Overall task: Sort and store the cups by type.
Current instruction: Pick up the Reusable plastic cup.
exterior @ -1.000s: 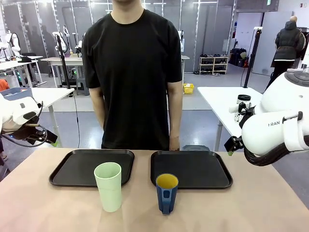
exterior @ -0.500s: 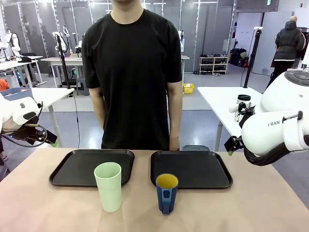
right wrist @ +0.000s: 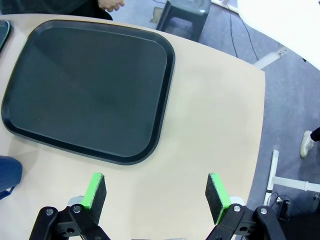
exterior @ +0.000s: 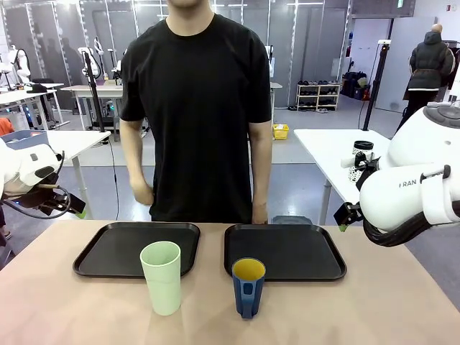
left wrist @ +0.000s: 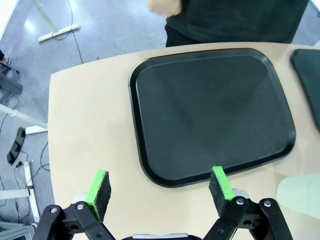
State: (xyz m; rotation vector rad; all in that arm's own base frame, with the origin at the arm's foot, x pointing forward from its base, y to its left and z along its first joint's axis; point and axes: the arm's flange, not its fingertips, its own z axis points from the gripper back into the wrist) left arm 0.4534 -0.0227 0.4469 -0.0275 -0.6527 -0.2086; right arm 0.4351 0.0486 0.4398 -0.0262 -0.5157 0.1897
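The tall pale green plastic tumbler (exterior: 161, 277) stands upright on the tan table (exterior: 402, 302), just on the robot's side of the left black rectangular tray (exterior: 108, 251). The shorter dark blue plastic cup with a yellow inside (exterior: 248, 287) stands upright to its right, a little short of the near rim of the right black rectangular tray (exterior: 302, 251). Neither cup has shifted since the earlier frames. One change is noted: the person's right hand (exterior: 141, 192), previously down at the side, is now raised in front of the hip, above the far table edge. Both trays show bare black floors; the cups stand outside them. The left gripper (left wrist: 160, 182) hovers to the left of the left tray, fingers wide apart and holding nothing. The right gripper (right wrist: 155, 189) hovers beside the right tray, fingers likewise apart.
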